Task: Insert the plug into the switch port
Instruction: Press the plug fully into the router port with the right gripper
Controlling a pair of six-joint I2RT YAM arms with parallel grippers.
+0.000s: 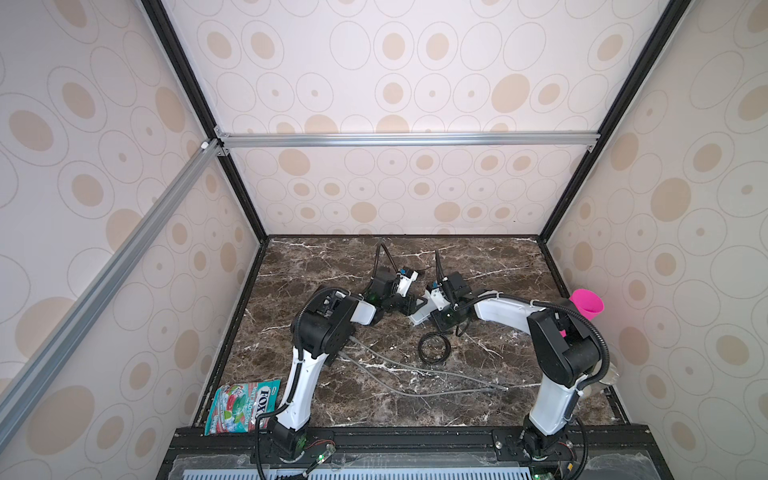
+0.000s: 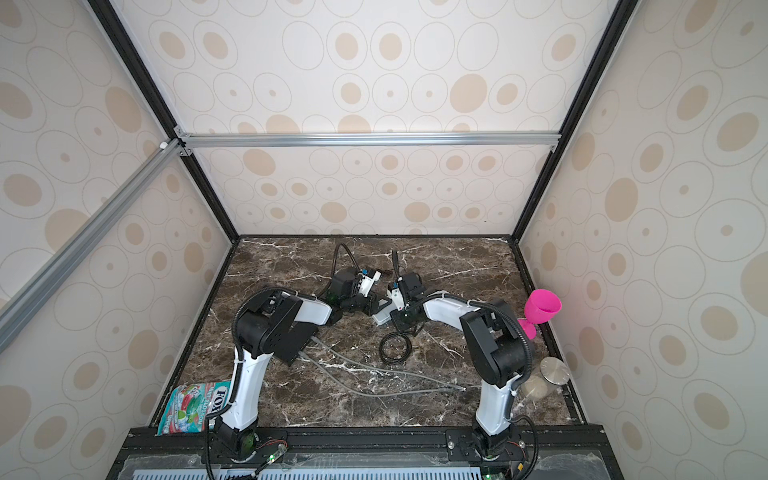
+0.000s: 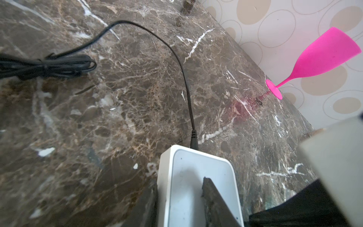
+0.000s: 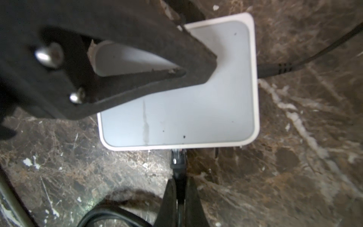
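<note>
1. The left tool point(image 3: 182, 202) clamps the white switch point(image 4: 186, 102) across its flat body, near the middle of the marble bench point(image 4: 294, 157).
2. The right tool point(image 4: 180, 186) is closed on the black cable point(image 4: 179, 176) just behind the plug point(image 4: 177, 159).
3. The plug's tip meets the switch's side edge; how deep it sits cannot be told.
4. A black power lead point(image 4: 275, 67) enters an adjacent side.
</note>
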